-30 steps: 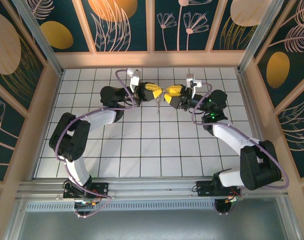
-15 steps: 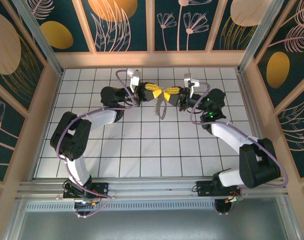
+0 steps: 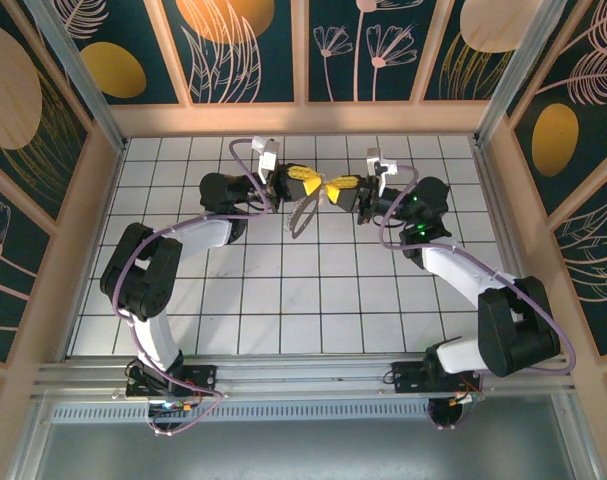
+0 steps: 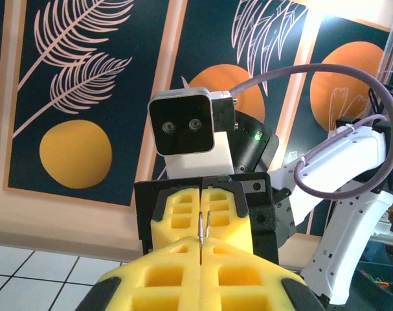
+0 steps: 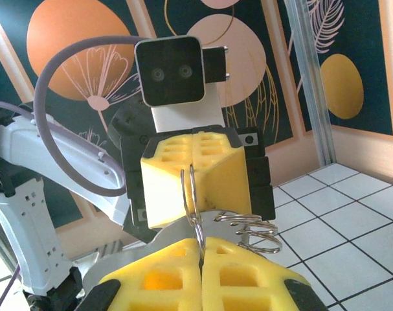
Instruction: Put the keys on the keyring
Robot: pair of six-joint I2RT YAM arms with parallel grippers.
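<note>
thing: tan-beige strap keyring (image 3: 301, 213) hangs mid-air, its thin metal ring (image 5: 191, 194) bridging both grippers | left gripper (image 4: 201, 249): pads together on the ring wire | right gripper (image 5: 199, 249): likewise pinched on it (keys too small to tell) | step: threading, I judge; next needs a fine twist without slip | room: white tiled floor (image 3: 283, 300) open below, wooden walls (image 3: 505, 200) well apart

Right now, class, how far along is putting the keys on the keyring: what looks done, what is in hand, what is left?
Done: the keyring is up off the table, strap hanging. In hand: left tool and right tool are both shut on its metal ring. Left: threading keys; whether any is on already is too small to tell.
</note>
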